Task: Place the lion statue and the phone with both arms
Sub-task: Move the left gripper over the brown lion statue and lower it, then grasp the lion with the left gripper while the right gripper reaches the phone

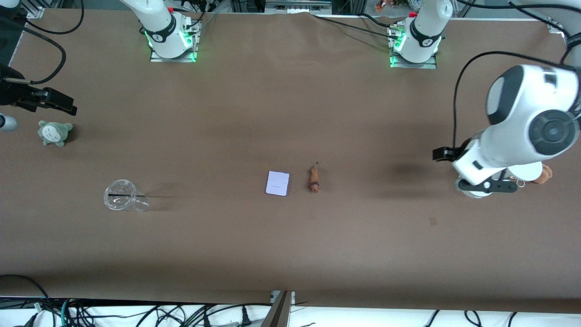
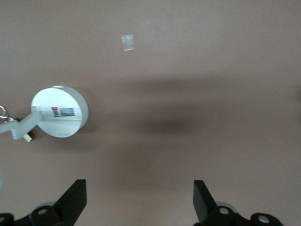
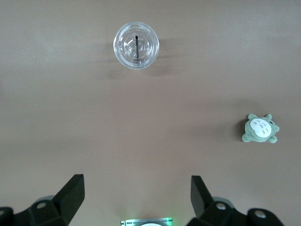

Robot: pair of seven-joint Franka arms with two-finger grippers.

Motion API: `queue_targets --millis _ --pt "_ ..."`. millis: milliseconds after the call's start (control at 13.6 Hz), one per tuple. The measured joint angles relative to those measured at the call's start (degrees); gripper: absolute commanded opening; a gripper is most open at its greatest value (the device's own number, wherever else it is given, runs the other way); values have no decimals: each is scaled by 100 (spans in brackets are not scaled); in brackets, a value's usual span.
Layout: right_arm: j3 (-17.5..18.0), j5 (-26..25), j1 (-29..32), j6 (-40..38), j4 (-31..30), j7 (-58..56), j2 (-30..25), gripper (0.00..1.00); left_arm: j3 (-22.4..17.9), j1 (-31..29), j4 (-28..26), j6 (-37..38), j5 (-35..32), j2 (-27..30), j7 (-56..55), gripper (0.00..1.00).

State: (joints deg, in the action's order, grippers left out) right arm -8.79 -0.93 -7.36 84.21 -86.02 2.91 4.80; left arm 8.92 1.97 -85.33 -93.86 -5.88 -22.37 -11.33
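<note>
The phone (image 1: pixel 277 183), a flat pale rectangle, lies on the brown table near its middle. Beside it, toward the left arm's end, lies the lion statue (image 1: pixel 313 179), a tiny reddish-brown figurine with a thin dark tail. Neither shows in the wrist views. My left gripper (image 2: pixel 139 198) hangs open and empty over bare table at the left arm's end, next to a white round-based stand (image 2: pixel 60 111). My right gripper (image 3: pixel 136 195) hangs open and empty over the right arm's end of the table, well away from both objects.
A clear cup (image 1: pixel 121 195) with a dark straw stands toward the right arm's end, with a grey-green plush (image 1: pixel 55 132) farther from the camera. An orange-brown plush with a keyring (image 1: pixel 543 174) lies by the white stand (image 1: pixel 472 192). A small patch (image 1: pixel 432 221) marks the table.
</note>
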Motion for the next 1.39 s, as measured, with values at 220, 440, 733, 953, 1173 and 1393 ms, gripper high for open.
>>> queue_targets --millis 220,440,733,953,1173,1393 --pt "0 2 7 5 0 0 0 100 5 307 57 -427 464 -325 -628 100" --pt "0 3 8 12 1 0 1 100 27 895 109 -1306 566 -883 -1732 100" --pt "0 3 10 24 1 0 1 100 39 1933 753 -1676 574 -1632 -3482 100" --pt "1 3 10 28 2 0 1 100 30 2451 962 -2390 574 -2022 -4255 100" --pt "22 4 7 35 2 0 9 100 -31 2733 979 -3058 566 -2427 -4444 100" --pt "28 4 14 44 2 0 69 100 -121 2805 1008 -3262 327 -2631 -4447 100"
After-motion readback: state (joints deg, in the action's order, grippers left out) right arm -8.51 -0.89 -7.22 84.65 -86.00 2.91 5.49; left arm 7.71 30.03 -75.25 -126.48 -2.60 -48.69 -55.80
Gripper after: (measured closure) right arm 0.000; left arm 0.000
